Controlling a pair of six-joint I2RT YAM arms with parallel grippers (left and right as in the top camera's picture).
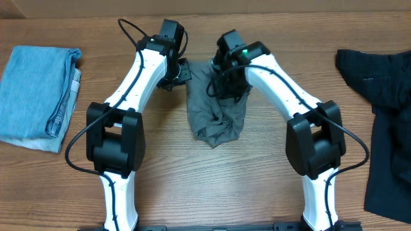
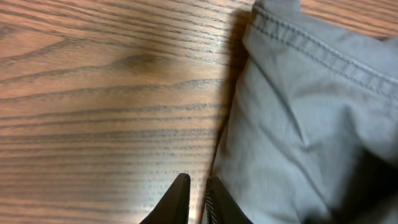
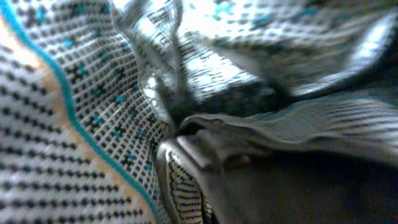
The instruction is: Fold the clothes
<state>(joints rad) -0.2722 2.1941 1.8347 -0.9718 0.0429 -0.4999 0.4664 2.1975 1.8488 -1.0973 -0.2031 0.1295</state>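
Brown wood-grain table top point(image 1: 205, 186): smooth, low sheen, fine dark grain lines. Mid-grey crumpled cloth shorts point(image 1: 215, 119): matt woven fabric, soft and creased, with raised double stitching along the hem in the left wrist view. Pale inner lining of the shorts point(image 3: 68, 137): open weave, dotted teal-and-black print, slight shine on the folds. Folded light-blue garment point(image 1: 32, 90): matt, denim-like cloth. Black garment point(image 1: 385, 122): matt, soft cloth. White arm shells point(image 1: 144, 70): smooth, glossy plastic. Black joint housings point(image 1: 115, 138): matt plastic.
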